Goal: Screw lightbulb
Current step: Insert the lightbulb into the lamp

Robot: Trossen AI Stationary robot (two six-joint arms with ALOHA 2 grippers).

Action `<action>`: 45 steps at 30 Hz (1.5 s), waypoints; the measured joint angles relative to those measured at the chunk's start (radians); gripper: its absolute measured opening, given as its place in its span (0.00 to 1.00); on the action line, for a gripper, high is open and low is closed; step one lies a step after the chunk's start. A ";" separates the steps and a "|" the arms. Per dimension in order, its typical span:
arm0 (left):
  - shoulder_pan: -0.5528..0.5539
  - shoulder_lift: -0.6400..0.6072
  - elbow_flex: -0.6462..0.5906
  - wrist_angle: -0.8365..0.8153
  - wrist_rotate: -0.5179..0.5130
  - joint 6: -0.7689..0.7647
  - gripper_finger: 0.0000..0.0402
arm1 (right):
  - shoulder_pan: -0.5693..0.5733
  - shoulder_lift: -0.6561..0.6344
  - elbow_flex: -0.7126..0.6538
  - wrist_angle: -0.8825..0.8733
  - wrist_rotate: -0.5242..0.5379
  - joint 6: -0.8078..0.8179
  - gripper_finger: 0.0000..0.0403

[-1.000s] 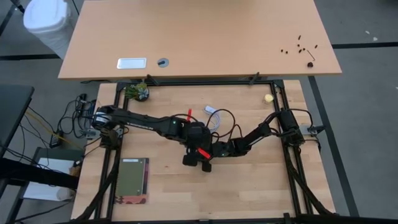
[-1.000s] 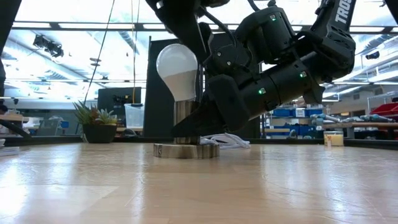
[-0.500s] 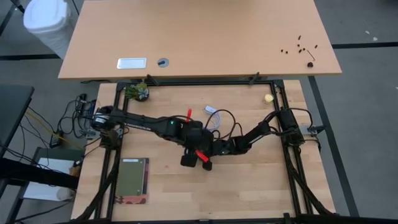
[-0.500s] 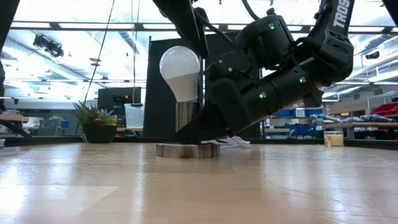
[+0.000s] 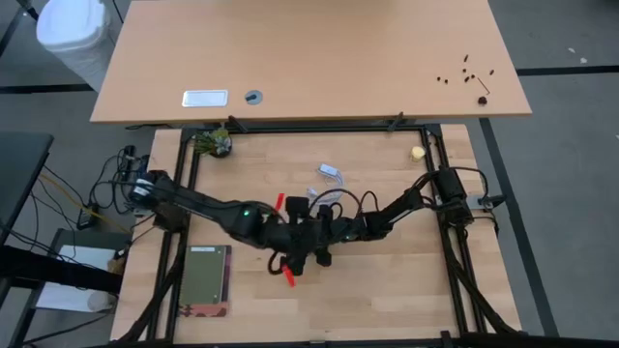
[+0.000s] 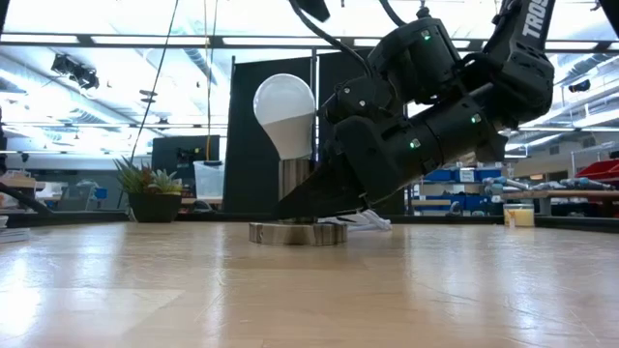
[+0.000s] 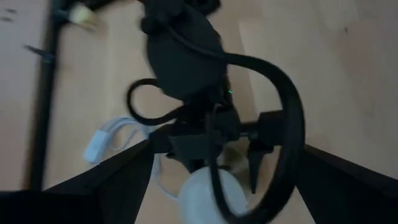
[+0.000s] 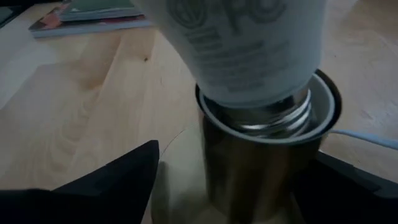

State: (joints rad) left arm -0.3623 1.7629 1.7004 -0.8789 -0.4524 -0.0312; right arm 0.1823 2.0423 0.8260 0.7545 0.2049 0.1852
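Observation:
The white lightbulb (image 6: 284, 111) stands upright with its screw base in the metal socket (image 6: 293, 188), which rises from a round disc base (image 6: 297, 233) lying flat on the table. In the right wrist view the lightbulb (image 8: 249, 43) sits in the socket's barrel (image 8: 255, 174). My right gripper (image 6: 302, 205) is low at the socket, open, one finger on each side of the barrel. My left gripper (image 7: 227, 149) hangs above the lightbulb (image 7: 208, 193), open wide and clear of it. In the high view both arms hide the lightbulb. My right gripper comes at the socket's barrel slanting down from the table's right side. One finger (image 8: 124, 177) stands clear of the barrel with bare table between them. Whether the other finger (image 8: 354, 183) touches the barrel, I cannot tell.
A white cord with a switch (image 5: 331, 174) lies just beyond the socket. A small potted plant (image 5: 213, 143) stands at the far left, a yellowish ball (image 5: 418, 152) at the far right, and a flat green book (image 5: 208, 280) at the near left.
My left gripper has risen off the lightbulb, out of the top of the low view, and has swung toward the table's near edge, open throughout. The socket with the lightbulb has slid slightly toward the table's right.

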 joint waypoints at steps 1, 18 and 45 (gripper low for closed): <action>-0.009 -0.004 0.000 -0.006 -0.023 -0.008 0.91 | 0.000 -0.009 -0.001 -0.013 0.000 -0.001 0.87; -0.111 -0.017 -0.143 0.027 -0.152 -0.174 0.91 | 0.014 -0.193 0.000 -0.382 0.000 -0.031 0.87; -0.140 -0.397 -0.956 0.716 -0.226 -0.251 0.91 | 0.081 -0.550 0.042 -0.809 0.083 0.056 0.87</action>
State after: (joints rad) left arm -0.5027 1.3655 0.7440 -0.1626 -0.6786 -0.2819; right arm 0.2636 1.4921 0.8683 -0.0548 0.2875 0.2409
